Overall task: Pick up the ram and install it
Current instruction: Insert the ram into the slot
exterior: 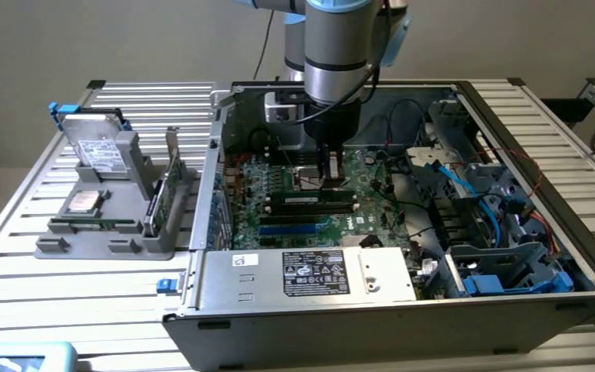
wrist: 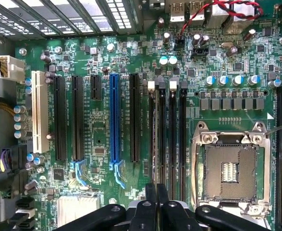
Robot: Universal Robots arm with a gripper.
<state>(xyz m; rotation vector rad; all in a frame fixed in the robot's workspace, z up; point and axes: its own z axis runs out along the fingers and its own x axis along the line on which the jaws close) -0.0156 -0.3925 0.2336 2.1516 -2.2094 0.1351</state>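
Observation:
My gripper (exterior: 328, 178) reaches down into the open computer case (exterior: 545, 139), right over the black memory slots (exterior: 313, 203) of the green motherboard (exterior: 276, 186). In the wrist view its two black fingers (wrist: 151, 198) are pressed together, shut above the ram (wrist: 156, 144). The ram is seen edge-on as a thin dark strip. It runs along the memory slot with a white latch (wrist: 151, 85) at its far end. I cannot tell whether it sits fully in the slot. A neighbouring slot (wrist: 177, 134) lies alongside.
A grey rack (exterior: 101, 232) at the exterior view's left holds a silver hard drive (exterior: 106, 151) and a green expansion card (exterior: 168, 182). The power supply (exterior: 313, 271), blue cables (exterior: 463, 186) and case walls are clear of the gripper. An open CPU socket (wrist: 229, 168) lies beside the slots.

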